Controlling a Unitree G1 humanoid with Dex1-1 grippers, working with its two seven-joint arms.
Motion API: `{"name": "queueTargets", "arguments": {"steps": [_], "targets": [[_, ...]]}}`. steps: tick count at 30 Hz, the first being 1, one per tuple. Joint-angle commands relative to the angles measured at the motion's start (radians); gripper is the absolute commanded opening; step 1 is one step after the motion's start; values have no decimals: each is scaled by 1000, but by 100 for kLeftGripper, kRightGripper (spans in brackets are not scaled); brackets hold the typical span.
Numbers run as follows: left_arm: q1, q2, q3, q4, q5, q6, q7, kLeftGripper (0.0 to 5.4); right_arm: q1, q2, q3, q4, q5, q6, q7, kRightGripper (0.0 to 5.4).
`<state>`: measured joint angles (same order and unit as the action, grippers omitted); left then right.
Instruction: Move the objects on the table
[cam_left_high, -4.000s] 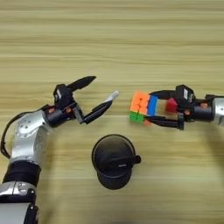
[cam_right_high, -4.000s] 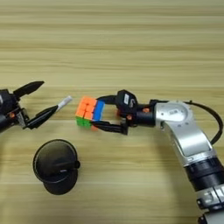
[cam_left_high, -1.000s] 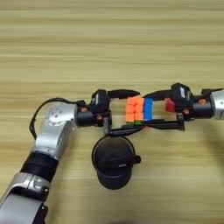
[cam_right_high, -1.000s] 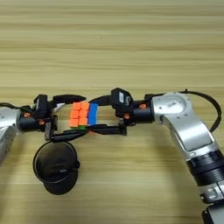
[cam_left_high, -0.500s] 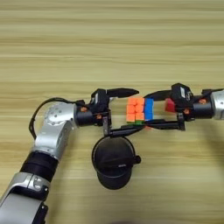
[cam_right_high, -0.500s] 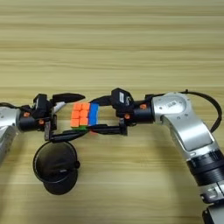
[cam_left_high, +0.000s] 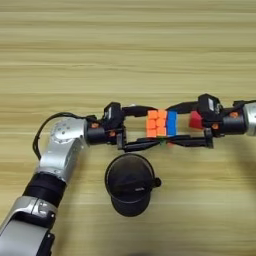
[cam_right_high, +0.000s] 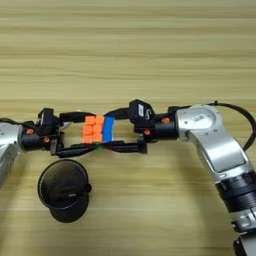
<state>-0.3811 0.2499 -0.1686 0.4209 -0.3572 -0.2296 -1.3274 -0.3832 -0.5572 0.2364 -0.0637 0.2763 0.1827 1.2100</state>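
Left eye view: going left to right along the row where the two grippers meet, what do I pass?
Left gripper with fingers open around the cube's left side → multicolour puzzle cube → small red block → right gripper body reaching in from the right, fingers closed on the cube. The black mesh cup stands nearer, below this row.

Black mesh cup (cam_left_high: 130, 190) upright on table, in lower middle of left eye view. Round open mouth faces up; interior dark. End of a dark item inside juts over rim on right side. Something dark lies inside, identity unclear. Nothing touches cup.
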Motion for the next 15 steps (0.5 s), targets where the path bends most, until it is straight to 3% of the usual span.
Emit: {"name": "queueTargets", "arguments": {"steps": [1, 10, 11, 15], "targets": [[-17, 3, -4, 2, 16, -4, 2, 337, -20, -10, -13, -4, 9, -12, 8, 331], [-20, 3, -3, 5, 16, -6, 1, 336, -23, -10, -14, -7, 9, -12, 9, 331], [-20, 3, -3, 5, 16, -6, 1, 336, -23, -9, -14, -7, 9, -12, 8, 367], [-19, 2, -2, 6, 16, -8, 2, 331, -22, -5, -15, -9, 10, -11, 5, 413]]}}
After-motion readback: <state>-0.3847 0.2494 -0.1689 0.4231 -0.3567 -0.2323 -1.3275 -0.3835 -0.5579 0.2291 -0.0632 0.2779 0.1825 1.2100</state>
